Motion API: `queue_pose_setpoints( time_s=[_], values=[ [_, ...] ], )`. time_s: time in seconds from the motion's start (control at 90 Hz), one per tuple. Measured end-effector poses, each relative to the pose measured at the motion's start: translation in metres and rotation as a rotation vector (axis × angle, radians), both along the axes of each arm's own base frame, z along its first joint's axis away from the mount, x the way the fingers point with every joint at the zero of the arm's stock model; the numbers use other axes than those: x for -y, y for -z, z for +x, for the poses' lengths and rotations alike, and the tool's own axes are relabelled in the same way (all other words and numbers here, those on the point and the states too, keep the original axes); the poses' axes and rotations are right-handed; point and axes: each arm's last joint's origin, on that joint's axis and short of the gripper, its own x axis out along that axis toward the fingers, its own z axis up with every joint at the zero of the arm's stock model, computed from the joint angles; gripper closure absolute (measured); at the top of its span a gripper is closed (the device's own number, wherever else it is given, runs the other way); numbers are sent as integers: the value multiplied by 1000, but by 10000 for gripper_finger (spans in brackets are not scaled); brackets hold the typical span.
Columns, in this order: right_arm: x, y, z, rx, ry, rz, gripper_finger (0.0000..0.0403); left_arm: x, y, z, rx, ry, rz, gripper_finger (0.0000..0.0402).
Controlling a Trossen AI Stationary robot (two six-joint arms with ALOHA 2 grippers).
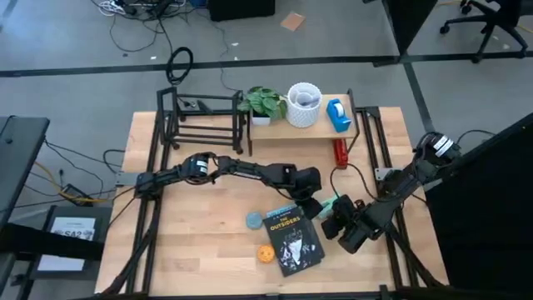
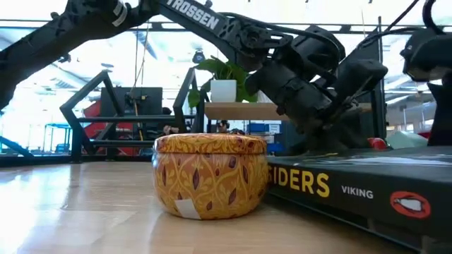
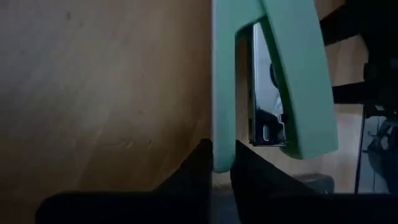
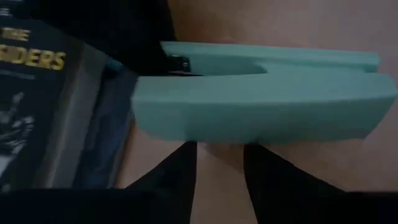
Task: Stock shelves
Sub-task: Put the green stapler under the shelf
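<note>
In the high view both arms meet at the lower right of the frame, over the wooden counter [image 1: 183, 250]. There a mint green stapler [image 1: 337, 202] lies between the two end effectors, just right of a dark book [image 1: 293, 240] with the title "The Outsiders". The left end effector [image 1: 319, 202] reaches in from the left; in its wrist view the two dark fingers [image 3: 194, 167] are nearly closed on the thin base edge of the stapler [image 3: 273, 74], so it has a grip on it. The right end effector [image 1: 343, 215] comes from the right side, and in its wrist view the fingers [image 4: 180, 171] stand a little apart just below the stapler body [image 4: 261, 99]; I cannot tell if they press it. The shelf with the light plank top [image 1: 308, 129] stands at the upper centre of the high view and carries a potted plant [image 1: 262, 104], a white cup [image 1: 304, 104] and a blue tape dispenser [image 1: 338, 115]. The black rod rack [image 1: 204, 121] is to its left. Near the book lie an orange patterned tin [image 1: 266, 253] and a small grey-blue round lid [image 1: 254, 220].
</note>
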Motion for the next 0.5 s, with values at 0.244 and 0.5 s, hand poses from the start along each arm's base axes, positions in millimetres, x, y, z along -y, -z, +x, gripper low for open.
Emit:
queue_pose_setpoints(
  time_s=[0.244, 0.5],
  values=[
    [14, -9, 3, -13, -6, -25, 303, 0, 1, 0, 6, 2, 21, 368],
    [23, -9, 9, -26, 3, -59, 303, 1, 2, -1, 17, 60, 27, 302]
  ],
)
